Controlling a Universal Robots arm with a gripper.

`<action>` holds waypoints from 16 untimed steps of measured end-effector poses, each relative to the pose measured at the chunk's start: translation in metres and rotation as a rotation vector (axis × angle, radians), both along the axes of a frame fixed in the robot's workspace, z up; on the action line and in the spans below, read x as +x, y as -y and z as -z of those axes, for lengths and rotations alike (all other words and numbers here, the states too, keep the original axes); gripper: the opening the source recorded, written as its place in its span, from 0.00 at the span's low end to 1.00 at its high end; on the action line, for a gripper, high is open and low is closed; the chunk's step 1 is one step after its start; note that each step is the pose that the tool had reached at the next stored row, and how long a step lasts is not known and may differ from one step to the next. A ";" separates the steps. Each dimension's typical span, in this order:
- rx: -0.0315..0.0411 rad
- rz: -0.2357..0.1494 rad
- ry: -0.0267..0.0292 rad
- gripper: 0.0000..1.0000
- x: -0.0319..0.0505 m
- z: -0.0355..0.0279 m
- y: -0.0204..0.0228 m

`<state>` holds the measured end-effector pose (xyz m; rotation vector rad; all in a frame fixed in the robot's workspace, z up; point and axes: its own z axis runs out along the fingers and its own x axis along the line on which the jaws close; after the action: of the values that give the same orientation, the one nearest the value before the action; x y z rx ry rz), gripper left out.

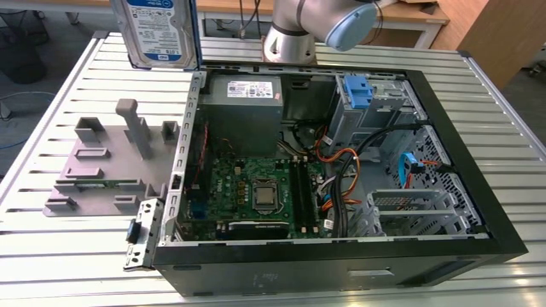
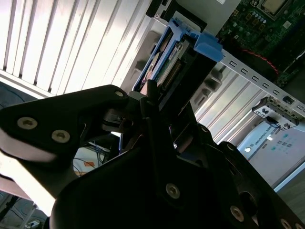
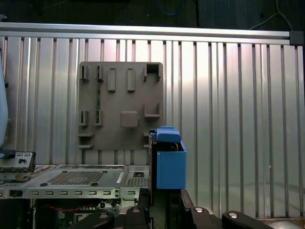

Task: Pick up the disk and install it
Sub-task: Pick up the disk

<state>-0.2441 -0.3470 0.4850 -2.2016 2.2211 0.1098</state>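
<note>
Ribbed aluminium slats make up the table (image 1: 51,96). At the exterior view's left a grey plastic stand (image 1: 102,160) sits flat on them, its upright posts and slots apparently shaped to keep a drive on edge where jaws can reach it. Higher in that view the disk (image 1: 158,29) hangs in the air, upright, with its white-and-blue label facing the camera. It is clear of the table and not yet over the case. In the second wrist view the gripper (image 2: 151,98) has its black jaws clenched on one end of the disk, and the blue carrier (image 2: 202,45) points away from the wrist. Gripping it by the end likely leaves the far end free to lead into a slot. Further right the open computer case (image 1: 477,192) lies on its side, so its interior can be reached from above. The power supply (image 1: 243,96) sits at the back, with the motherboard (image 1: 256,185) in front of it and tangled cables (image 1: 341,166) beside that. Toward the exterior view's right is a drive bay (image 1: 375,96) with a blue latch, which I judge to be the destination. The lift is done; the install is not.
</note>
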 end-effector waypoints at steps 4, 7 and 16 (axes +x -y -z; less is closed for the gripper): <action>0.0000 0.000 0.0000 0.35 0.0062 0.0000 0.0000; 0.0000 0.000 0.0000 0.35 0.0122 0.0000 0.0000; 0.0000 0.000 -0.0001 0.35 0.0274 0.0000 0.0000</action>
<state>-0.2167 -0.3470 0.4850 -2.2016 2.2212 0.1099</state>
